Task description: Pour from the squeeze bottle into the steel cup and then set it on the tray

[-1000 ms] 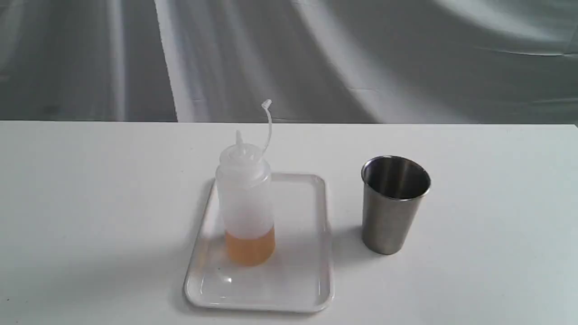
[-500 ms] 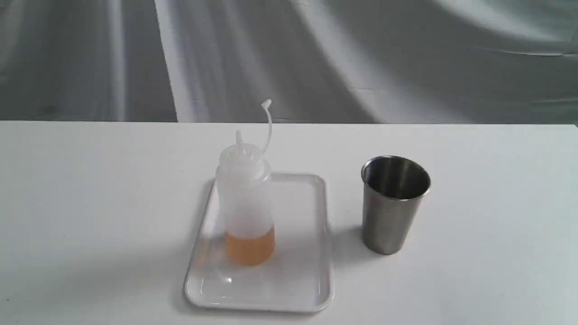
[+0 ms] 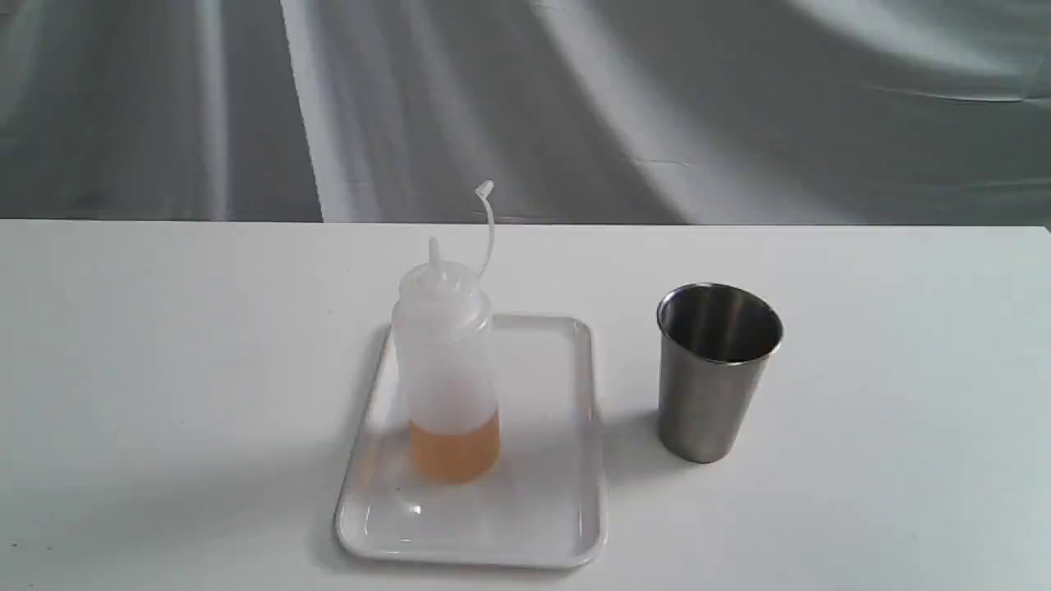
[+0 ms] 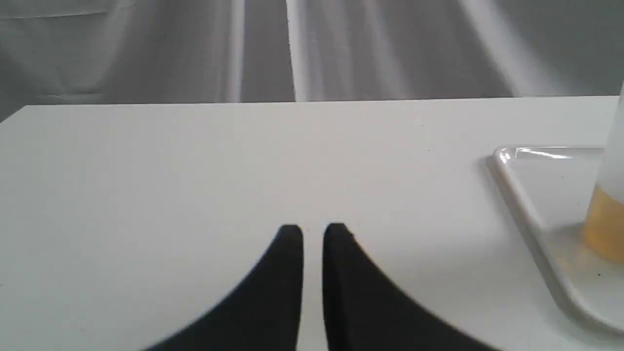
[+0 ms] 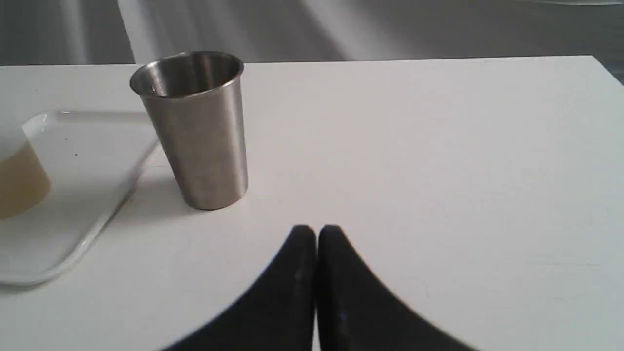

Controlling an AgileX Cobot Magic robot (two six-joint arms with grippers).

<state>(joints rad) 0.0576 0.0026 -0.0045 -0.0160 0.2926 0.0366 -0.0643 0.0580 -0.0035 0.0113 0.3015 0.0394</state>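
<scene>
- squeeze bottle (image 3: pixel 446 369) upright on tray (image 3: pixel 558 492), amber liquid low inside; steel cup (image 3: pixel 713 386) upright on table (image 3: pixel 862 492) beside the tray, not touching it.
- left end effector (image 4: pixel 313 228): jaws almost together, thin slit, empty; bottle well apart, ahead and off to one side.
- right end effector (image 5: pixel 317 228): closed, empty; cup near, ahead, no contact.

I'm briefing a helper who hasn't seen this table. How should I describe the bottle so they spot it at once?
On the white table lies a glossy white tray, with a steel cup beside it. The bottle stands upright on that tray. Unlike its neighbours it is translucent plastic, with a pointed nozzle, a cap on a thin curved tether and amber liquid at the bottom.
</scene>
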